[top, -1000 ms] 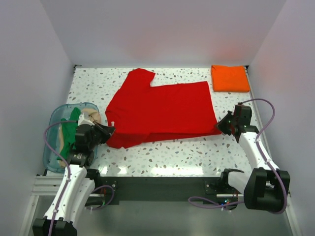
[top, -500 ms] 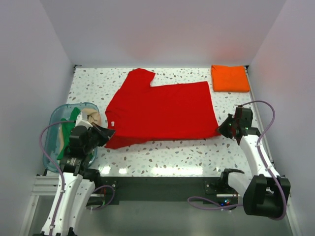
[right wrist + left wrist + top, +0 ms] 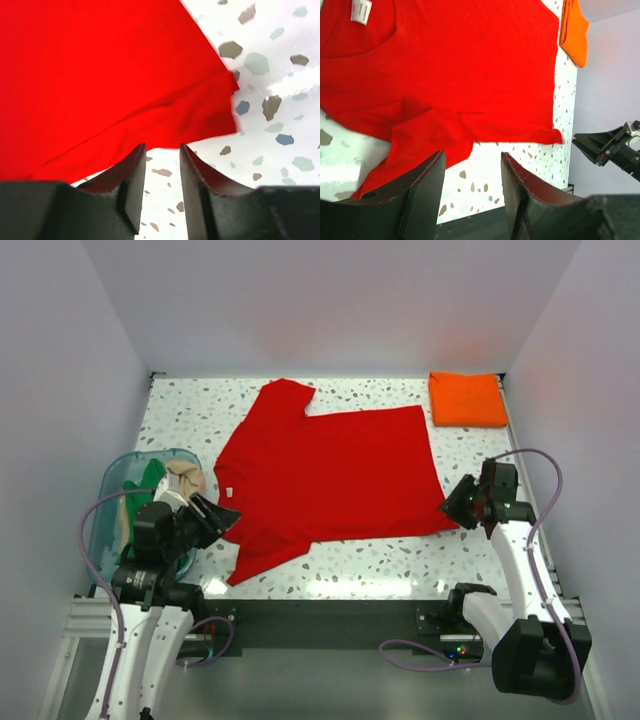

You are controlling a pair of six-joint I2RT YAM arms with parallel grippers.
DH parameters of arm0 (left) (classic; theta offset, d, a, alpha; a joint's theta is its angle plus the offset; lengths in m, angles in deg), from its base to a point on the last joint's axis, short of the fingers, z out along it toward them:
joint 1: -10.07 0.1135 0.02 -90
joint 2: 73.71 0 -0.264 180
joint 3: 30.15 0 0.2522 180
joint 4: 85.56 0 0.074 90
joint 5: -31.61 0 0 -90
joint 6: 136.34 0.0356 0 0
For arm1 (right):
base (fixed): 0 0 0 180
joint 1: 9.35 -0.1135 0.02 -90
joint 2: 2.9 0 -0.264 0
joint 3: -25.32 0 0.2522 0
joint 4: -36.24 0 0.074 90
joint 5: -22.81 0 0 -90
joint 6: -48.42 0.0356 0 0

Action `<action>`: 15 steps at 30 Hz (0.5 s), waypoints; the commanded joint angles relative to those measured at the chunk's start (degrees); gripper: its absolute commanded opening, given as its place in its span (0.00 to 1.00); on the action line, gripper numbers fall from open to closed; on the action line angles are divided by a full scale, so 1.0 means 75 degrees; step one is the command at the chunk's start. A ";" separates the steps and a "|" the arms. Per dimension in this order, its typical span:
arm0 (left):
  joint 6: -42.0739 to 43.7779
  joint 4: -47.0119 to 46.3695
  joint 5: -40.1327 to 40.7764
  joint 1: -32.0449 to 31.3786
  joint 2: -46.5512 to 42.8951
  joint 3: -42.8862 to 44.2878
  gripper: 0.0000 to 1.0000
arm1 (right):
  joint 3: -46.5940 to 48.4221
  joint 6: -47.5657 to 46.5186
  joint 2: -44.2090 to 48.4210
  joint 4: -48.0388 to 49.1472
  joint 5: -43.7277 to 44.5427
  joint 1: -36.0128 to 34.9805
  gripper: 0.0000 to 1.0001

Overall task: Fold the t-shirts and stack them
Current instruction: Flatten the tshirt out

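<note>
The bright red t-shirt point(image 3: 330, 472) lies spread flat across the middle of the table, its near sleeve point(image 3: 262, 552) pointing at the front left. Its white neck label point(image 3: 361, 10) shows in the left wrist view. A folded orange t-shirt point(image 3: 467, 398) rests at the back right corner. My left gripper point(image 3: 226, 520) hovers just off the shirt's near-left edge, open, with bare table in its gap point(image 3: 472, 161). Just off the shirt's near-right hem corner point(image 3: 222, 107), my right gripper point(image 3: 453, 505) is open and holds nothing point(image 3: 162, 150).
A clear bluish tub point(image 3: 108, 490) stands at the left edge, behind the left arm, with green cloth point(image 3: 150, 480) and tan cloth point(image 3: 188, 480) in it. White walls close in the speckled table point(image 3: 380, 560) on three sides. A black rail runs along the near edge.
Both grippers have opened and let go of the red shirt. Its near edge has dropped flat and spread toward the front, the sleeve now lying out at front left. Both arms drew back slightly.
</note>
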 commanded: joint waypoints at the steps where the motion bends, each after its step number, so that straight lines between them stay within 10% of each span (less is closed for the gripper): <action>1: 0.0133 -0.0841 -0.0064 -0.0031 0.0552 0.0290 0.53 | 0.0634 -0.0192 0.0186 0.0176 -0.0281 0.0041 0.38; 15: 0.0484 -0.4231 0.2524 -0.0676 0.7617 0.3098 0.38 | 0.3210 -0.0579 -0.4054 0.2684 0.0854 -0.1505 0.52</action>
